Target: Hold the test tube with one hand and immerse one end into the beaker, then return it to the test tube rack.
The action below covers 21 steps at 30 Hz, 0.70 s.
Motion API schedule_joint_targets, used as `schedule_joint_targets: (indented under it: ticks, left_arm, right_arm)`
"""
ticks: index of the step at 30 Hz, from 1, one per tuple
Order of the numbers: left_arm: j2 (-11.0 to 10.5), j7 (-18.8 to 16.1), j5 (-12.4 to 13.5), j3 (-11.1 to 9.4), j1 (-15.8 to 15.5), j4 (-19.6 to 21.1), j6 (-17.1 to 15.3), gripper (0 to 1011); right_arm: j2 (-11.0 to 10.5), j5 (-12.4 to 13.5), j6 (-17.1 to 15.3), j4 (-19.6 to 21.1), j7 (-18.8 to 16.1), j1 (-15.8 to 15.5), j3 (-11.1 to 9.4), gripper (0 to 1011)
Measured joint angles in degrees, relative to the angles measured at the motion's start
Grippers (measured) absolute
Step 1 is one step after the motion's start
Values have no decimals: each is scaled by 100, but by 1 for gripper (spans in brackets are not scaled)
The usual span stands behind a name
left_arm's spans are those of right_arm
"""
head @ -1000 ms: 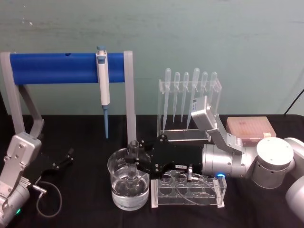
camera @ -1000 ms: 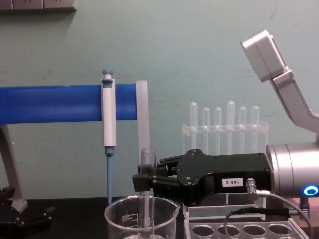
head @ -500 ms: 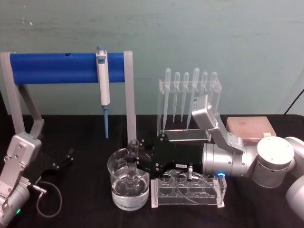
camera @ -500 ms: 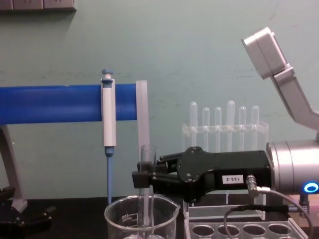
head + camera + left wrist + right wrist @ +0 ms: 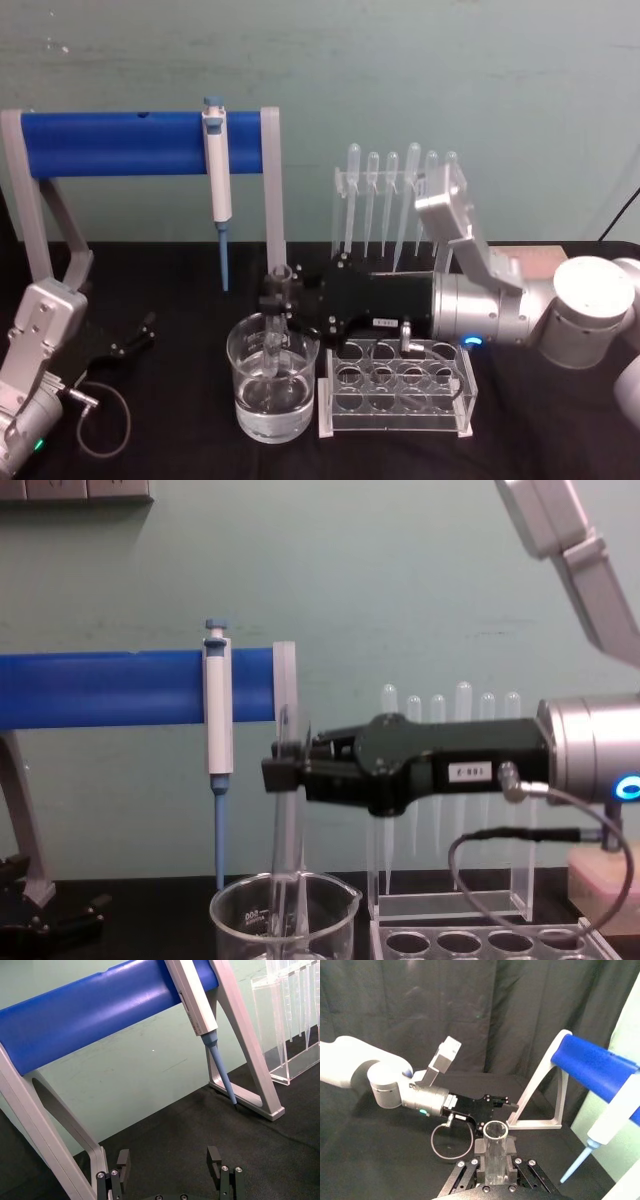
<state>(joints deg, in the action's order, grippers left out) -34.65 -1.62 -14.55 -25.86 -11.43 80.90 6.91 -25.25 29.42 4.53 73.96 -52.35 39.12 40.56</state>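
One end of the test tube, clamped by the right tool, is held in the beaker. Lifting clear and racking is probably needed next. Left tool is parked low on the left, fingers apart.

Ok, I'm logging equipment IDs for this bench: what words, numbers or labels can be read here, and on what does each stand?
White label on the right end effector, which holds the test tube: digits with a dash, too blurred to read.
White print on the beaker: graduation figures, too small to read.
Pipettor on the blue stand: no readable text.
Left end effector, parked open at the left: no readable text.
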Motion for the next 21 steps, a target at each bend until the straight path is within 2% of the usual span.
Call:
schedule_joint_targets:
  ticks: [10,21]
  left_arm:
    - [0,0,0,0,0,0,0,1000]
    - [0,0,0,0,0,0,0,1000]
  right_arm:
    - [-268,233,-337,498,45,75,-115,228]
    - [-752,488,-528,1268,232,-5,-304,228]
